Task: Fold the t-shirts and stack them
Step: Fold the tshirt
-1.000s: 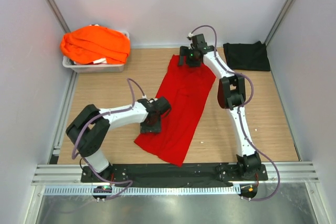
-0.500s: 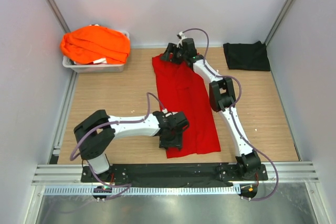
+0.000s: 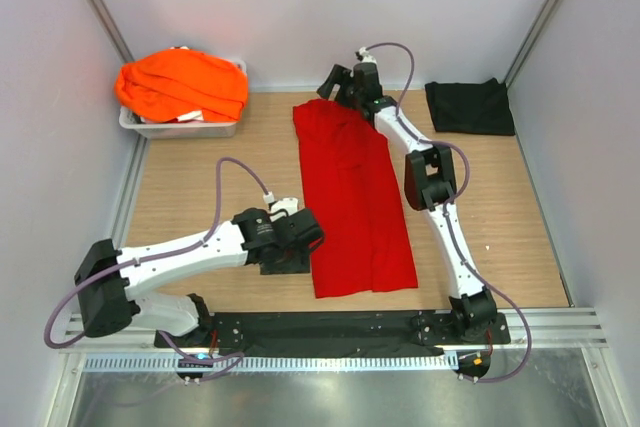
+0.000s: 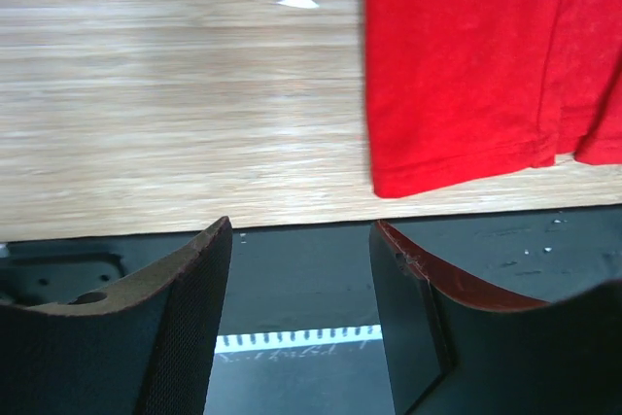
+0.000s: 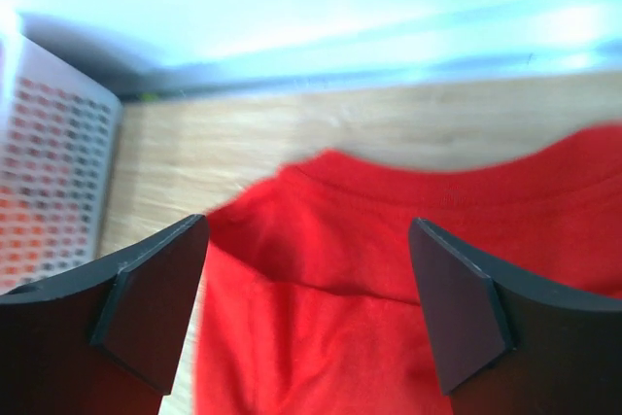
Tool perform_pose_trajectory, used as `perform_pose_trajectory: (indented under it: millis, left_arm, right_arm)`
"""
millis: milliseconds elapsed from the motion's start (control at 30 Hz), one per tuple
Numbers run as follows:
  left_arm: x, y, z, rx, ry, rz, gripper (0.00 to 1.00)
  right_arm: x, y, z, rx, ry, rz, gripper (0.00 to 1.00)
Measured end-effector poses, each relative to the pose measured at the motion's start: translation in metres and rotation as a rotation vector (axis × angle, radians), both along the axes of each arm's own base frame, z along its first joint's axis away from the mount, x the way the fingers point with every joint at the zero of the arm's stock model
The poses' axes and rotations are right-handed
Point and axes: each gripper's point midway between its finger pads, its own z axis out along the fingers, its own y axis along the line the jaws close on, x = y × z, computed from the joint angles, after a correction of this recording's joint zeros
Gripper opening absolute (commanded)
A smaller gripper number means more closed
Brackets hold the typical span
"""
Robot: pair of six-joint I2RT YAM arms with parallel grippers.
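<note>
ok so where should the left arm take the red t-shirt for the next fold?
The near hem corner, approached from the left. The red t-shirt lies flat in a long strip, and that corner lies free, close to the open left end effector. I'd judge a low pinch there easiest.

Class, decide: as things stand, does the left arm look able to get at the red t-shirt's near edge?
Probably yes: the left gripper hangs open right beside the red t-shirt, with only bare table between.
</note>
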Motion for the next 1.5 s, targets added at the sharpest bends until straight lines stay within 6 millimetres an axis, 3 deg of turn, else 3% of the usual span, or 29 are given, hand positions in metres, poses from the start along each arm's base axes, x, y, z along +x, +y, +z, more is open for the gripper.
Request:
perform_pose_trajectory:
  millis: [133, 267, 400, 533, 667, 867, 967, 1067, 1200, 1367, 1500]
  left_arm:
    - [0.002, 0.015, 0.009, 0.028, -0.034, 0.015, 0.62]
    - [0.006, 0.024, 0.022, 0.029, -0.083, 0.026, 0.65]
    - [0.011, 0.026, 0.028, 0.021, -0.122, 0.026, 0.66]
    - [0.017, 0.019, 0.027, 0.012, -0.140, 0.002, 0.66]
    - [0.023, -0.003, 0.025, -0.054, -0.146, -0.019, 0.63]
    - [0.015, -0.027, -0.008, -0.147, -0.071, -0.031, 0.54]
    - [0.003, -0.027, -0.033, -0.154, -0.010, -0.023, 0.52]
    - [-0.006, -0.025, -0.051, -0.159, 0.031, -0.013, 0.50]
    - [-0.013, -0.030, -0.064, -0.176, 0.058, -0.004, 0.49]
    - [-0.013, -0.042, -0.073, -0.191, 0.064, -0.005, 0.46]
    - [-0.015, -0.045, -0.081, -0.181, 0.079, 0.006, 0.40]
  right_arm:
    - [0.002, -0.013, 0.056, -0.003, -0.064, -0.020, 0.93]
    - [-0.017, -0.032, 0.142, -0.032, -0.154, -0.032, 0.95]
    - [-0.071, -0.069, 0.210, -0.094, -0.189, -0.090, 0.95]
    - [-0.154, -0.119, 0.232, -0.147, -0.145, -0.198, 0.95]
    - [-0.243, -0.159, 0.194, -0.188, -0.006, -0.271, 0.95]
    - [-0.398, -0.184, 0.073, -0.252, 0.308, -0.270, 0.92]
    - [-0.457, -0.199, 0.037, -0.253, 0.409, -0.272, 0.87]
    - [-0.486, -0.208, 0.015, -0.237, 0.469, -0.292, 0.84]
    - [-0.507, -0.212, -0.008, -0.221, 0.536, -0.298, 0.79]
    - [-0.522, -0.211, -0.028, -0.221, 0.604, -0.283, 0.78]
    - [-0.524, -0.209, -0.031, -0.218, 0.619, -0.275, 0.77]
